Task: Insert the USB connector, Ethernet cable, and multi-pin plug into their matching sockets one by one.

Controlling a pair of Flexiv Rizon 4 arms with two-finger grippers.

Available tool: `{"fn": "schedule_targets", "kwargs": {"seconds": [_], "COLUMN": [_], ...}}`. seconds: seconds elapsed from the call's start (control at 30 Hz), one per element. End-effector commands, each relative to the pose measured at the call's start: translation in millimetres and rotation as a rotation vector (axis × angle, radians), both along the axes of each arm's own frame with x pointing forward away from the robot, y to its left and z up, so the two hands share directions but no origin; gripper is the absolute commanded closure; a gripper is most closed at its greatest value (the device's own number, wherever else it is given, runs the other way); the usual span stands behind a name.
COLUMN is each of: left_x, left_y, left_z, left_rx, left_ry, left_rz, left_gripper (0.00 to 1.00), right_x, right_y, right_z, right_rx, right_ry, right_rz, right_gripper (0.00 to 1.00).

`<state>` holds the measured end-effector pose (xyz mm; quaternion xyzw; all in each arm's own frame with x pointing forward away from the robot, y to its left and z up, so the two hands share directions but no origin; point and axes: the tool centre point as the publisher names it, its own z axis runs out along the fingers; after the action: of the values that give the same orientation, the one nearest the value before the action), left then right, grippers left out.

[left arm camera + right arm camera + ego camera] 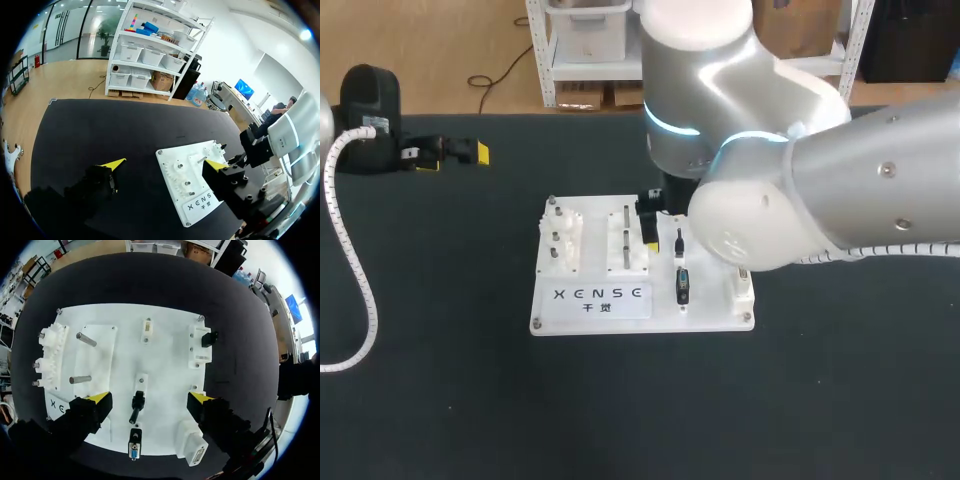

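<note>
Presently on record:

- Work surface: a white rectangular fixture board (165,315) lying flat on the black table (440,380), roughly centred in front of the robot.
- The right gripper (150,399) hangs over the board's far half. Its fingers are spread wide and hold nothing.
- A slim black plug (136,405) lies on the board directly under the gap between those fingers. It is probably the USB connector, though it shows too small to be sure.
- A blue-faced multi-pin plug (134,449) sits on the board just in front of the slim plug, in line with it.
- A white block-shaped connector housing (192,447) stands at the board's corner, beside the multi-pin plug.
- Two steel pegs (86,339) project from the far side of the board, apart from the plugs.
- The left gripper (165,164) is parked over bare table, well clear of the board, fingers apart and empty.

Handling note, as a judgement: the step in hand looks like the pick-up of the slim plug.

- Centre the gap on its body before descending.
- Come straight down and close on its two long sides rather than its ends.
- Keep the grip square, so the plug's axis stays true for its socket.
- Hold the fingertips off the multi-pin plug close in front.
</note>
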<state>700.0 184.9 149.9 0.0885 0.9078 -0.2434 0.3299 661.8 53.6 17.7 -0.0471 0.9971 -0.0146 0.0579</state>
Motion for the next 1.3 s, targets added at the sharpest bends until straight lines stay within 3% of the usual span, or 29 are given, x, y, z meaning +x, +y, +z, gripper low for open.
{"fn": "schedule_targets", "kwargs": {"seconds": [0.03,0.13,0.33,0.5,1.03,1.3], "left_x": [0.0,0.0,0.0,0.0,0.0,0.0], "left_y": [0.0,0.0,0.0,0.0,0.0,0.0], "left_z": [0.0,0.0,0.0,0.0,0.0,0.0], "left_rx": [0.0,0.0,0.0,0.0,0.0,0.0], "left_ry": [0.0,0.0,0.0,0.0,0.0,0.0], "left_rz": [0.0,0.0,0.0,0.0,0.0,0.0], "left_gripper": [0.0,0.0,0.0,0.0,0.0,0.0], "right_x": [4.9,5.6,4.1,1.7,0.5,2.5], "right_y": [1.3,2.4,7.5,11.2,2.5,-18.8], "right_z": [-6.5,-8.3,-8.9,-7.7,20.0,30.3], "right_rx": [0.005,0.018,0.038,0.046,0.086,0.093], "right_ry": [0.02,0.034,0.049,0.051,-0.003,-0.039], "right_rz": [-0.013,-0.025,-0.028,-0.012,-0.002,-0.007], "right_gripper": [0.34,0.54,0.75,1.0,1.0,1.0]}}
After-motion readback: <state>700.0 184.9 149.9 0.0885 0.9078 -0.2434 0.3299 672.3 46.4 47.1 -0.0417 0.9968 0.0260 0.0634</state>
